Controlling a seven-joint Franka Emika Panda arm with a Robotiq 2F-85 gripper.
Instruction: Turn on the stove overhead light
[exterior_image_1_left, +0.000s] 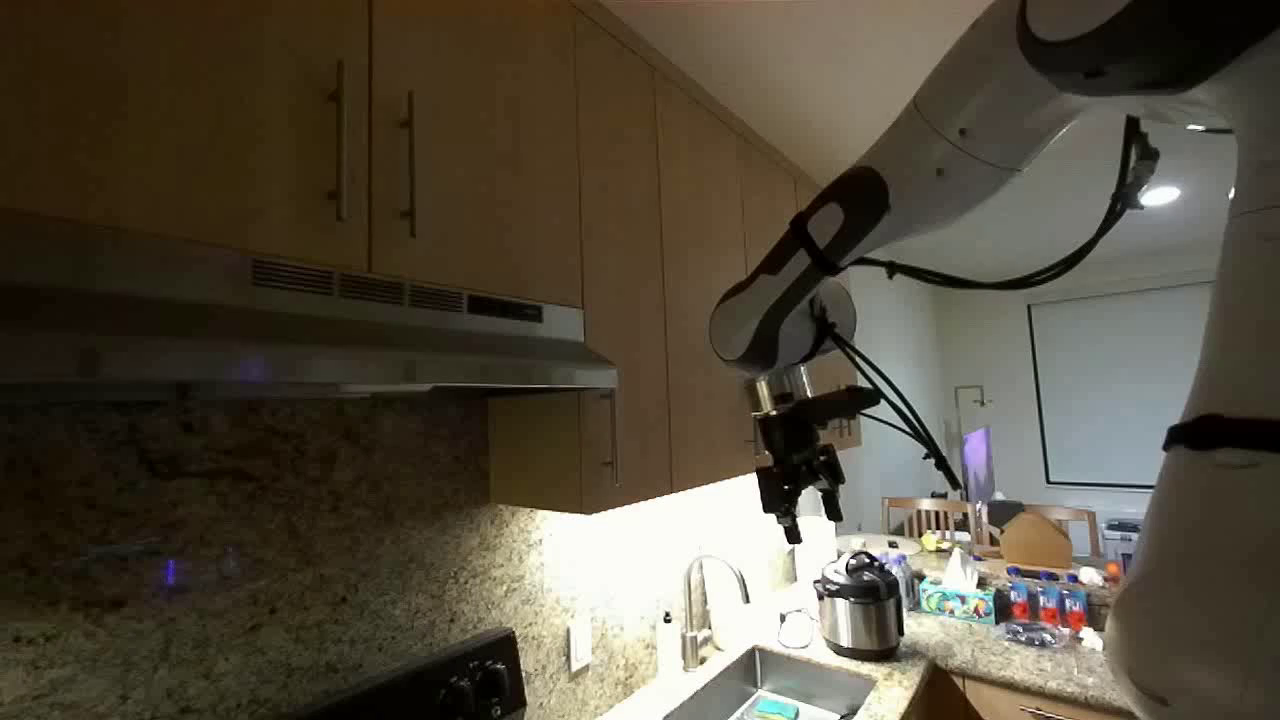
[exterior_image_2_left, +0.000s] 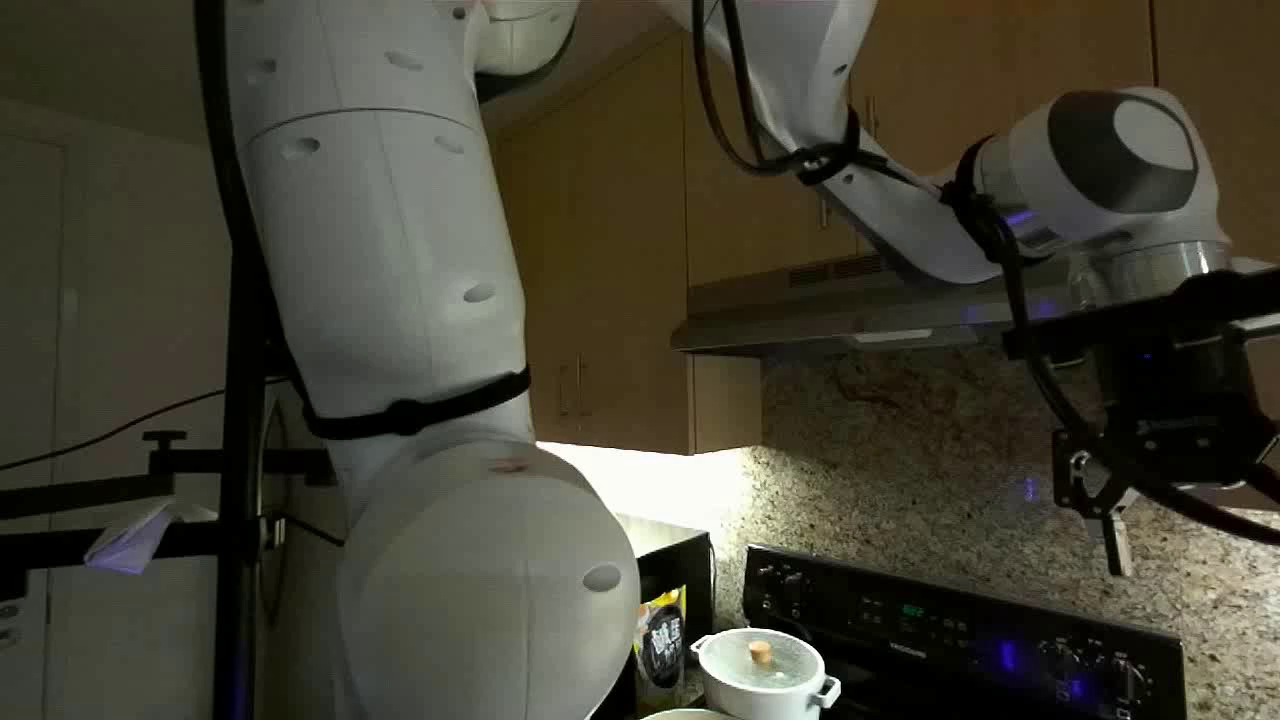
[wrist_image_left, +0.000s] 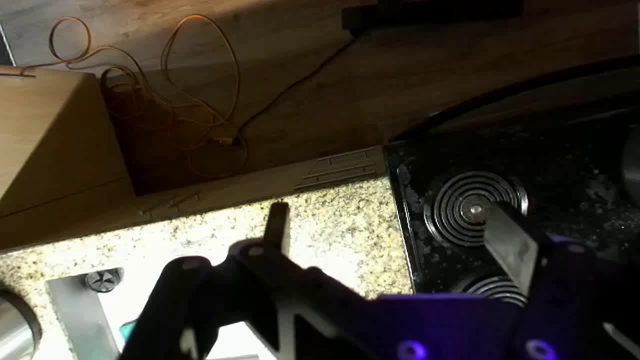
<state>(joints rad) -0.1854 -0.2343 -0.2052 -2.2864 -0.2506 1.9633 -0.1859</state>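
In an exterior view, a black two-fingered gripper (exterior_image_1_left: 813, 524) is hanging splayed wide, empty, at four o'clock from the silver metal range hood (exterior_image_1_left: 400, 340), whose pale, apparently unlit overhead light (exterior_image_2_left: 893, 337) is awaiting switch-on.

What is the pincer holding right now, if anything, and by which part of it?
Nothing is held: the pincer stands open, its fingers apart, with granite countertop and coil-burner stove visible beyond.

Unreadable lettering (exterior_image_2_left: 908, 650) on stove panel (exterior_image_2_left: 968, 632), bag (exterior_image_2_left: 661, 645)
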